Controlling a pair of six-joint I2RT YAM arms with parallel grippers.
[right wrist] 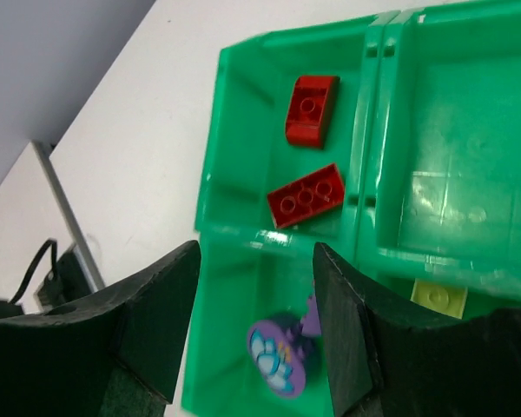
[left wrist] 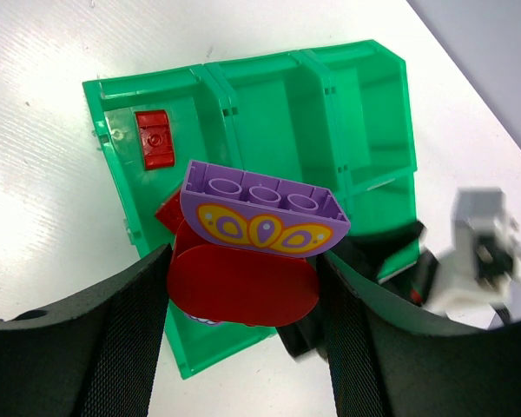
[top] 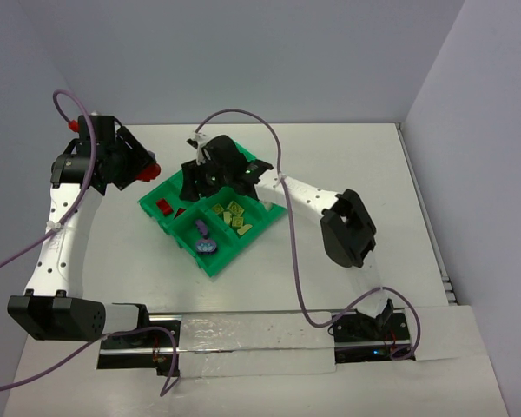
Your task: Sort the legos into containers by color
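Note:
My left gripper [top: 144, 171] [left wrist: 243, 291] is shut on a red rounded brick [left wrist: 241, 285] with a purple brick [left wrist: 260, 208] bearing a yellow pattern stuck on top. It holds them just left of and above the green tray [top: 212, 266] [left wrist: 260, 122]. My right gripper [top: 200, 181] [right wrist: 256, 256] is open and empty above the tray's [right wrist: 234, 113] left side. Two red bricks [right wrist: 306, 195] lie in one bin [top: 165, 207], and a round purple piece [right wrist: 282, 356] [top: 205, 245] lies in the bin beside it. Several yellow-green bricks [top: 234, 215] fill another bin.
The tray sits askew mid-table. Purple cables [top: 286, 252] loop over the table from both arms. The right arm's elbow [top: 347, 228] hangs right of the tray. A white wall corner stands behind the table.

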